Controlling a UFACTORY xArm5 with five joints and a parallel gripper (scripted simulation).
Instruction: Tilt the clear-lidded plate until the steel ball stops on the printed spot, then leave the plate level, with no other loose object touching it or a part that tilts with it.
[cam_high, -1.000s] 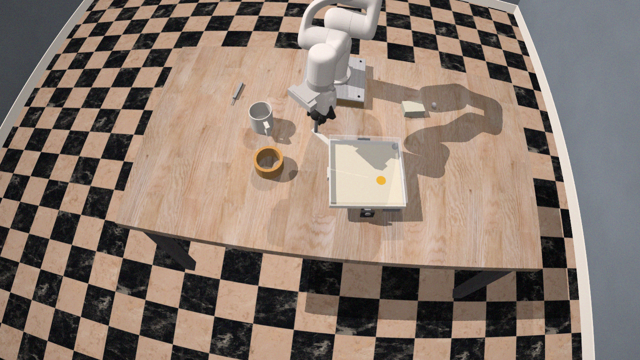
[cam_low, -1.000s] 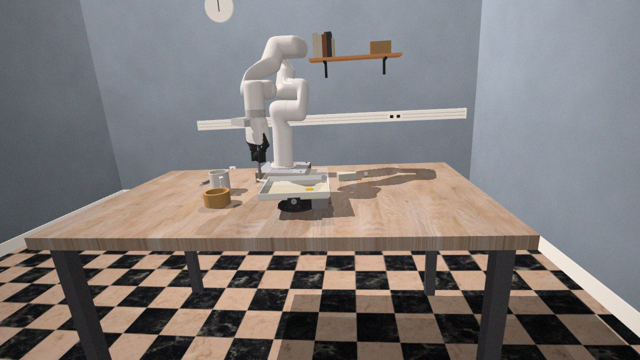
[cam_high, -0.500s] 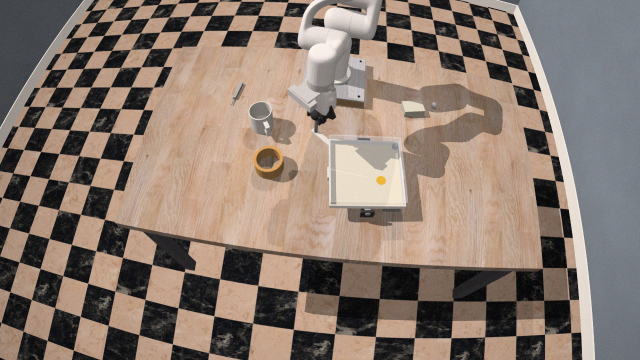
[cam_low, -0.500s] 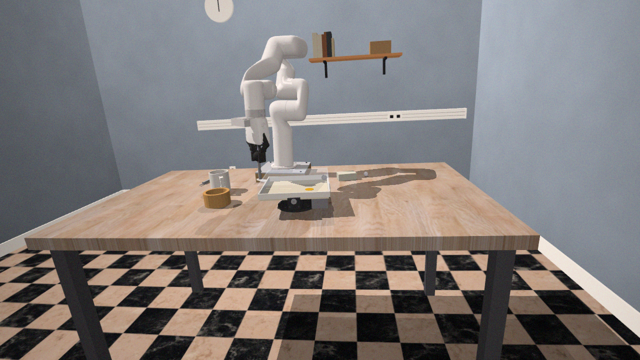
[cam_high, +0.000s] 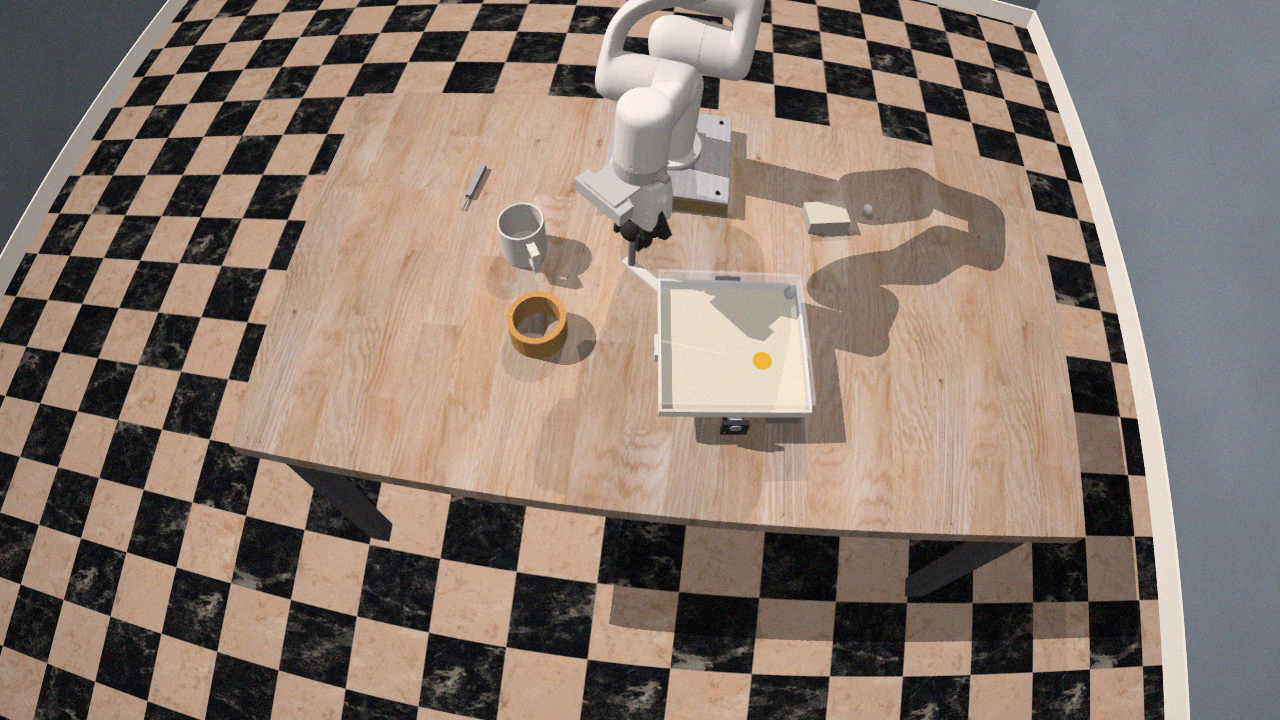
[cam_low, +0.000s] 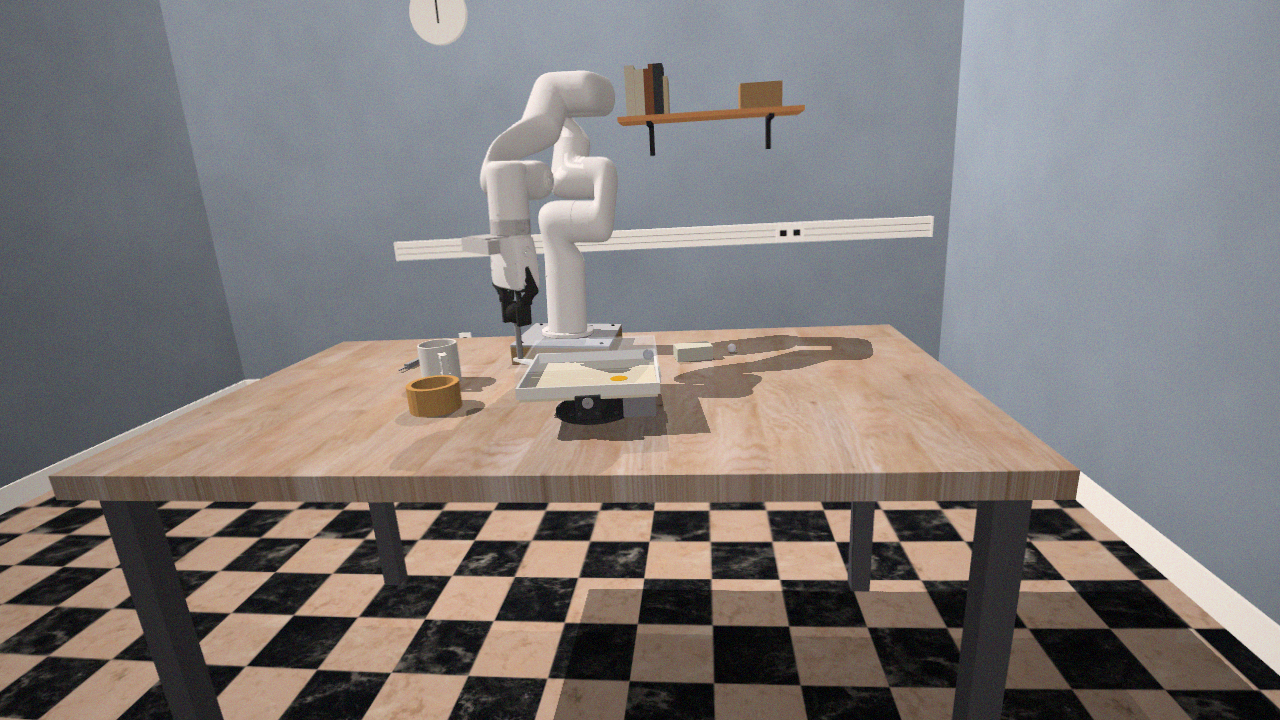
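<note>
The clear-lidded plate (cam_high: 733, 344) is a cream square tray on a dark pivot base (cam_low: 588, 409), right of the table's middle. The steel ball (cam_high: 789, 291) lies in the tray's far right corner, also visible in the exterior view (cam_low: 648, 355). The printed orange spot (cam_high: 761, 360) is right of the tray's middle, apart from the ball. A thin upright stick (cam_high: 632, 253) stands on a white tab at the tray's far left corner. My gripper (cam_high: 644, 234) points down over it and is shut on the stick's top, which also shows in the exterior view (cam_low: 517, 315).
A white mug (cam_high: 521, 234) and an orange ring (cam_high: 537, 324) stand left of the plate. A small grey bar (cam_high: 474, 186) lies at the far left. A pale block (cam_high: 825, 217) and a small grey ball (cam_high: 867, 209) lie far right. The arm's base stands behind the plate.
</note>
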